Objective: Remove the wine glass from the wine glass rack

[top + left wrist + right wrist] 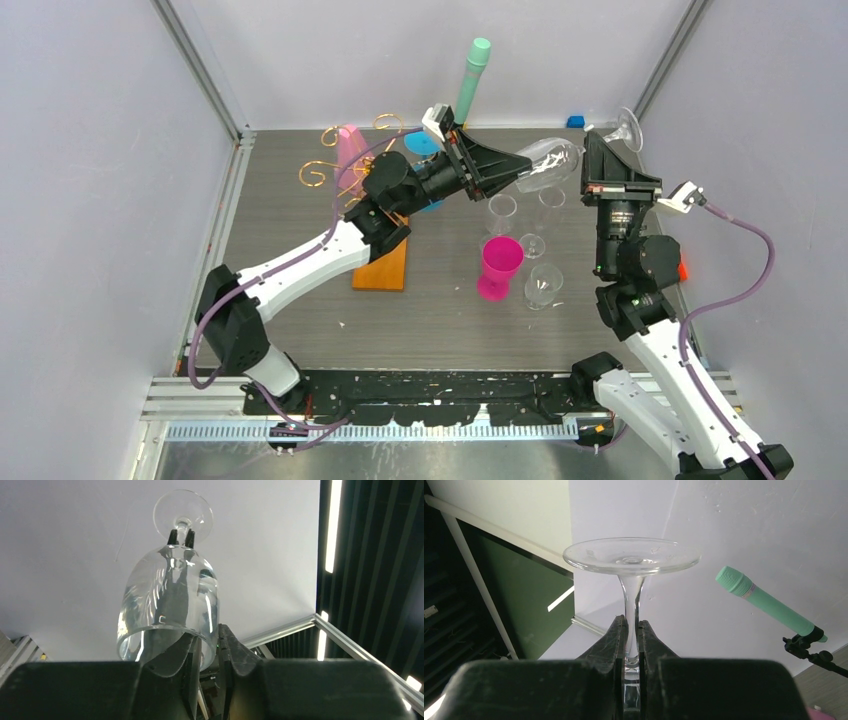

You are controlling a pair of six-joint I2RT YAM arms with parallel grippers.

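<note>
**Glass off the rack, held by the stem, left gripper closing at the rim**

Top view: the glass lay on its side in the air, well to the right of the rack. The left gripper met the bowl. The right gripper met the stem, with the foot sticking out beyond it.

Left wrist: the left gripper was closing on the bowl wall at the rim, one finger inside the glass and the other outside. The right gripper showed at the far end as two black tips either side of the stem, just short of the foot.

Right wrist: the right gripper was clamped on the stem of the glass, with the foot a little past its fingertips.

The glass looked light, stiff, slick and brittle. The stem seemed the safer hold, since the foot would stop it slipping through. The rim pinch looked riskier, because the wall there is thin. Once both arms gripped, any pull or twist between them could snap the stem.
</note>
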